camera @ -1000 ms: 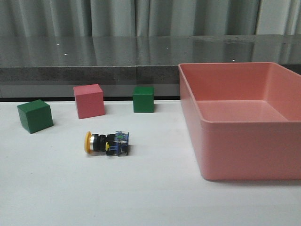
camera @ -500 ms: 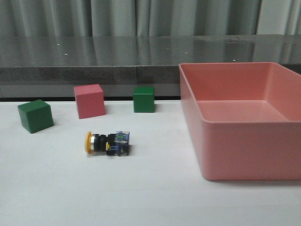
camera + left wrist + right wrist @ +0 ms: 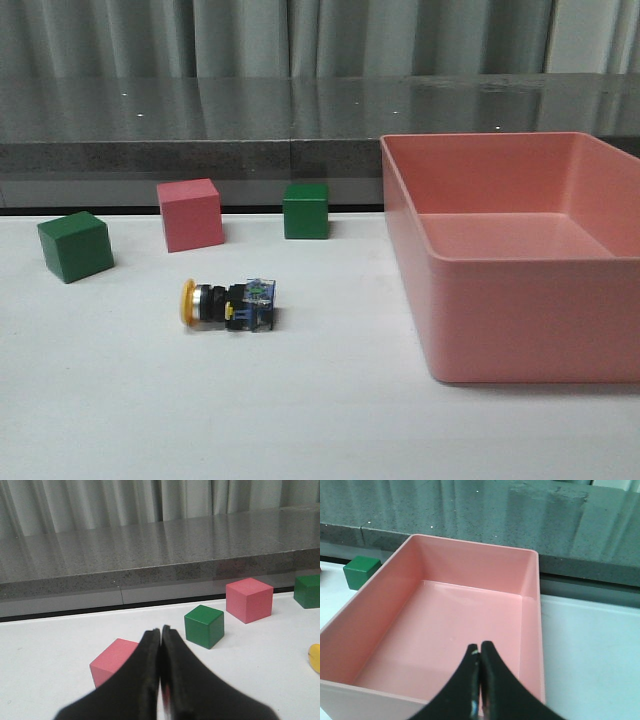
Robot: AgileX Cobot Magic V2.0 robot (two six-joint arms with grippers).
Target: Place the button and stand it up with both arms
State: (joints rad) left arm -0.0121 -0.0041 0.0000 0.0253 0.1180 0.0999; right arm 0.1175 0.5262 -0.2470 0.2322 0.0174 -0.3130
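Note:
The button lies on its side on the white table, yellow cap to the left, clear base block to the right. Its yellow cap shows at the edge of the left wrist view. Neither arm shows in the front view. My left gripper is shut and empty, in front of a pink cube. My right gripper is shut and empty, above the near end of the empty pink bin.
The pink bin fills the right side of the table. A green cube, a pink cube and a second green cube stand behind the button. A grey ledge runs along the back.

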